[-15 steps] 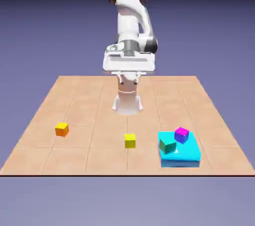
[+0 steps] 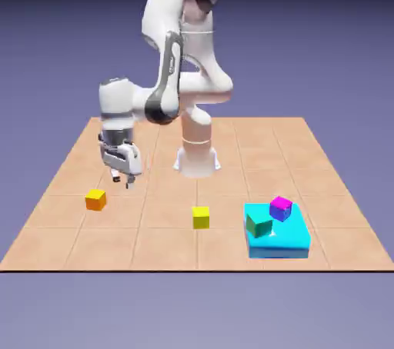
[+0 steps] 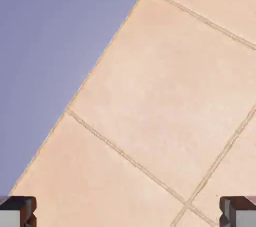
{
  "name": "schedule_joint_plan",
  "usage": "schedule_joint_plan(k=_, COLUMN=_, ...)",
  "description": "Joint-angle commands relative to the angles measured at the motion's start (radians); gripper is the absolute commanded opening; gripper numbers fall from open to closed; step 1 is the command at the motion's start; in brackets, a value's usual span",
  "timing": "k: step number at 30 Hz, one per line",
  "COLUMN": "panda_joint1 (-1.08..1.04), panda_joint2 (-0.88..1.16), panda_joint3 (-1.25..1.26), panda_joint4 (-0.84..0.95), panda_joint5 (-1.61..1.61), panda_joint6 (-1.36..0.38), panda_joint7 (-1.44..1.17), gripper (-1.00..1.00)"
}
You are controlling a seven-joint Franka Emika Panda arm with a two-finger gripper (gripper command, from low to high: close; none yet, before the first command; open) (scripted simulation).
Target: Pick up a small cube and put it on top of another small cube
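Orange cube: 1 small orange cube with a yellower top [image 2: 95, 201] is being seen resting on the tiled table [image 2: 231, 255], toward the exterior view's left, with nothing stacked on it.
Gripper: the 2 fingertips [image 2: 123, 181] are being held wide apart above the table, near the orange cube and on its base side, with nothing being gripped.
Hand view: tiles and the table's edge are being shown beyond the 2 parted tips; no cube is being framed.
Step in hand: the approach to the orange cube is apparently being made, with the pick not yet done.
Other cubes: 1 bright yellow cube [image 2: 201, 218] is being pictured alone near the middle; 1 green cube [image 2: 259, 225] and 1 blue-and-magenta cube [image 2: 281, 209] are being carried by a cyan block [image 2: 278, 251].
Next move: alignment over the orange cube, then lowering with open jaws, is being called for before any closing.
Stacking target: which cube is being meant as the base cannot be told.
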Motion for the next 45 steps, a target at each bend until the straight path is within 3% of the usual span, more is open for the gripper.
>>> schedule_joint_plan(k=1, panda_joint1=0.016, panda_joint2=0.035, panda_joint3=-0.036, panda_joint4=0.011, panda_joint5=0.025, panda_joint6=-0.021, panda_joint7=0.017, gripper=0.00)
schedule_joint_plan(k=9, panda_joint1=0.003, panda_joint2=0.285, panda_joint3=-0.294, panda_joint4=0.091, panda_joint5=0.206, panda_joint6=-0.168, panda_joint7=0.134, gripper=0.00)
schedule_joint_plan(k=18, panda_joint1=-0.162, panda_joint2=0.495, panda_joint3=-0.055, panda_joint4=0.149, panda_joint5=0.514, panda_joint6=-0.090, panda_joint7=-0.082, gripper=0.00)
schedule_joint_plan(k=19, panda_joint1=-0.162, panda_joint2=0.495, panda_joint3=-0.055, panda_joint4=0.149, panda_joint5=0.514, panda_joint6=-0.090, panda_joint7=-0.082, gripper=-1.00)
schedule_joint_plan(k=29, panda_joint1=0.003, panda_joint2=0.285, panda_joint3=-0.294, panda_joint4=0.091, panda_joint5=0.206, panda_joint6=-0.168, panda_joint7=0.134, gripper=-1.00)
schedule_joint_plan(k=45, panda_joint1=-0.173, panda_joint2=0.188, panda_joint3=0.286, panda_joint4=0.140, panda_joint5=0.072, panda_joint6=-0.196, panda_joint7=0.655, gripper=-1.00)
